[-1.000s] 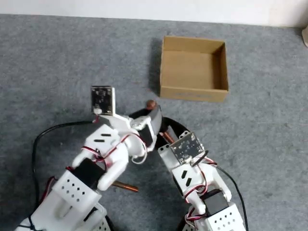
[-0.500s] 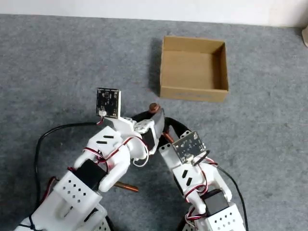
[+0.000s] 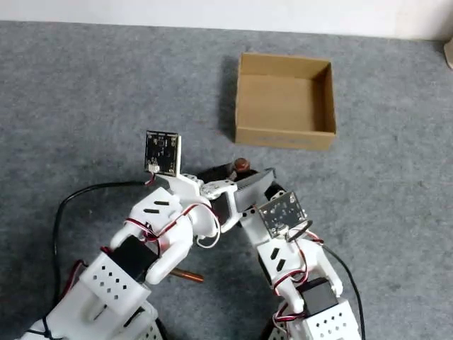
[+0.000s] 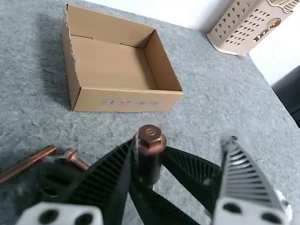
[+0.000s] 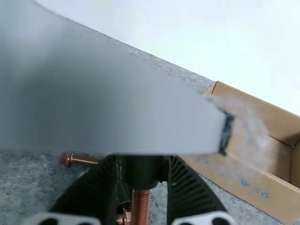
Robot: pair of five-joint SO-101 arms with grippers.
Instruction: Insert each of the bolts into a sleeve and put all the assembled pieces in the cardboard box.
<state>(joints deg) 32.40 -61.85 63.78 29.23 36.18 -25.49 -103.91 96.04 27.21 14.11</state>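
Grey fuzzy counter (image 3: 85,92). Black cylindrical sleeve (image 4: 149,166), copper hex-head bolt (image 4: 149,136) through it, mid-counter, near the open cardboard box (image 3: 284,138). I see right fingers (image 5: 187,187) clenched on it, left fingers (image 4: 236,173) released.

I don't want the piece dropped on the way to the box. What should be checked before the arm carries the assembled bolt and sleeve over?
1. Bolt seated: ok. The bolt has its head sitting on top of the sleeve.
2. Hold on the piece: ok. The right gripper is shut around the sleeve.
3. Other arm released: the left gripper is open, ok. Whether it touches the sleeve: cannot tell.
4. Cardboard box ready: ok. The top is open and nothing is seen inside.
5. All bolts assembled: not ok. A loose bolt and a second loose bolt lie on the carpet.
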